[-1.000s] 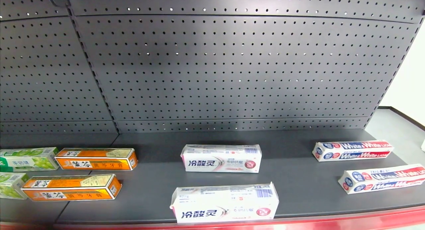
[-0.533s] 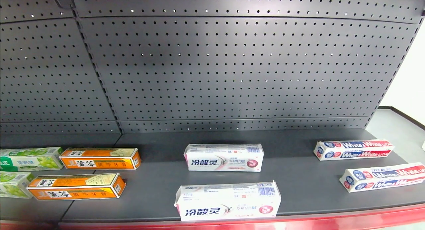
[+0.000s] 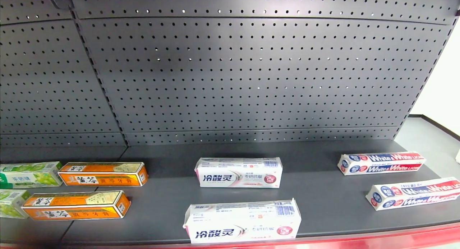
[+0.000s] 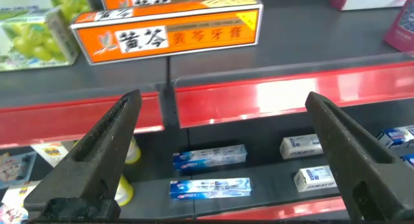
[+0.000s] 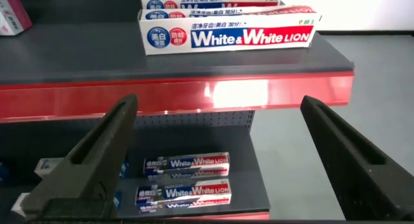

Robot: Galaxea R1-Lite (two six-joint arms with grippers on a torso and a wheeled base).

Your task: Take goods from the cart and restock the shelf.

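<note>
Your left gripper (image 4: pixel 223 101) stands spread wide, facing the red front edge (image 4: pixel 259 94) of the shelf (image 4: pixel 310 36), with an orange toothpaste box (image 4: pixel 168 30) lying just behind that edge. Your right gripper (image 5: pixel 219 102) is spread just as wide before the same edge, where a white-and-red box (image 5: pixel 229 31) lies. In the head view the shelf carries boxes in pairs: green boxes (image 3: pixel 30 174) at the left, white boxes (image 3: pixel 239 172) in the middle.

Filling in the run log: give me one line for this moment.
left gripper: open, empty | right gripper: open, empty | shelf: eight boxes lying flat
</note>
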